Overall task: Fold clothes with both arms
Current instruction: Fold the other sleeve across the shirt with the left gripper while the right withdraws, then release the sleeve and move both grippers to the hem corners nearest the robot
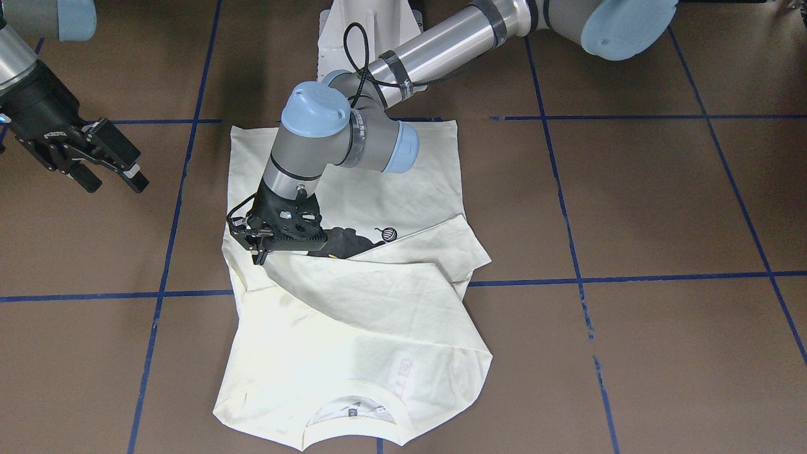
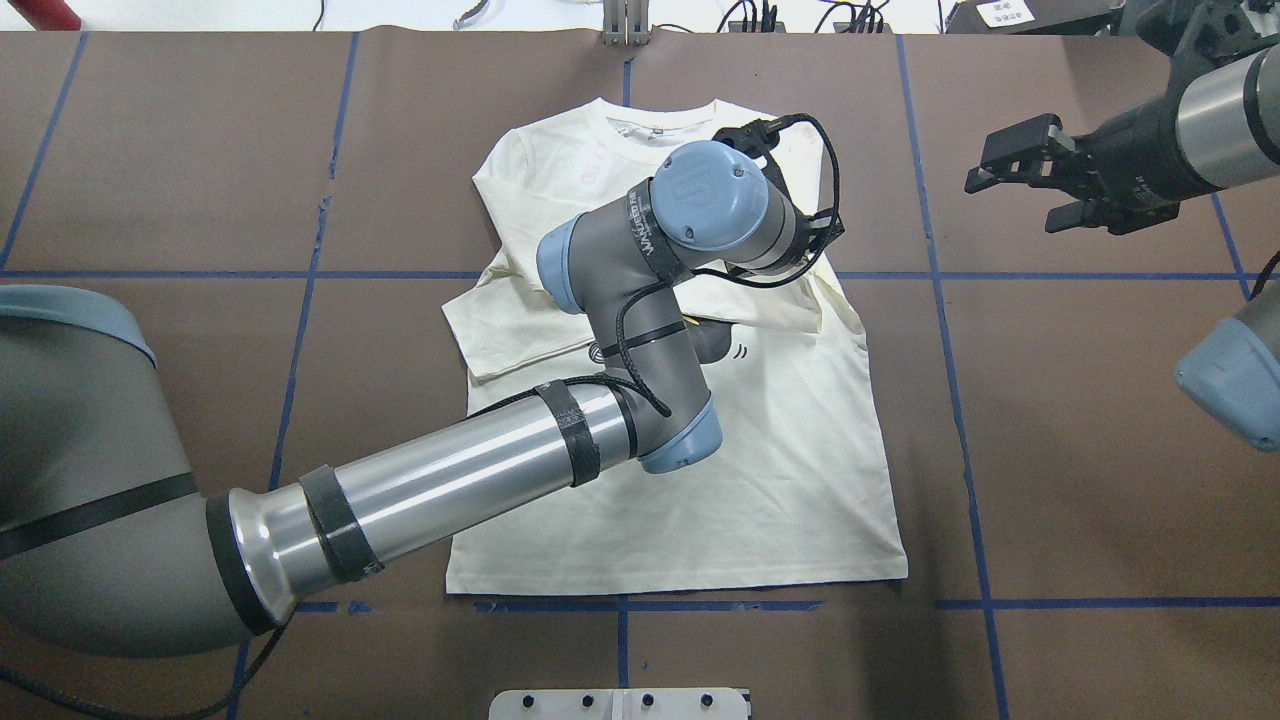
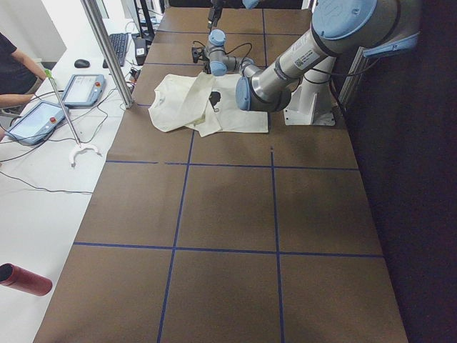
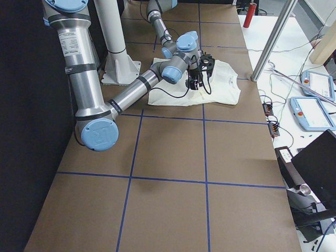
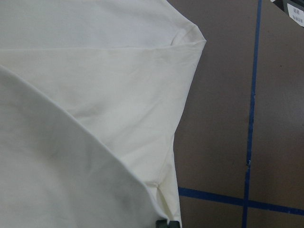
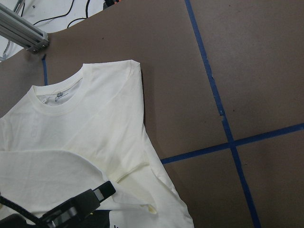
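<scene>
Nearest my base lies the hem (image 2: 680, 585) of the T-shirt (image 2: 780, 470), flat on the counter (image 2: 1050, 450), one sleeve (image 1: 378, 277) laid slantwise over its cat print (image 1: 347, 243). My left tool (image 1: 258, 252) holds that sleeve's end up above the counter at the shirt's edge on my right side; farther out my right tool (image 1: 115, 184) hangs empty, jaws apart. The sleeve fold looks to be in hand; next the left tool must lift off without dragging it.
</scene>
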You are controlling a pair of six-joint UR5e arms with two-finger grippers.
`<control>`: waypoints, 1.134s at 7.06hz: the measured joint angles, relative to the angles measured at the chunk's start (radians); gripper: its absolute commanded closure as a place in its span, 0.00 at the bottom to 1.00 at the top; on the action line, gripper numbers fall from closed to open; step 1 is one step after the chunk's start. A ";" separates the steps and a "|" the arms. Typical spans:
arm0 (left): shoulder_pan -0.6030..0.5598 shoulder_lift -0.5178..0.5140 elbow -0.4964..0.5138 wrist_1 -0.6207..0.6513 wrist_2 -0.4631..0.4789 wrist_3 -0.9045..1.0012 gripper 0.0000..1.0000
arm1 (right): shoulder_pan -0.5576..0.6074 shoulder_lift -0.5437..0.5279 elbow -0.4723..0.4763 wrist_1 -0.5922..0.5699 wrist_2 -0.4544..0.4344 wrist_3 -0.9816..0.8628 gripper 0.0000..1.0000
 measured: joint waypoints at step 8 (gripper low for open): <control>-0.061 0.221 -0.343 0.116 -0.110 0.034 0.13 | -0.137 -0.102 0.073 0.009 -0.037 0.112 0.01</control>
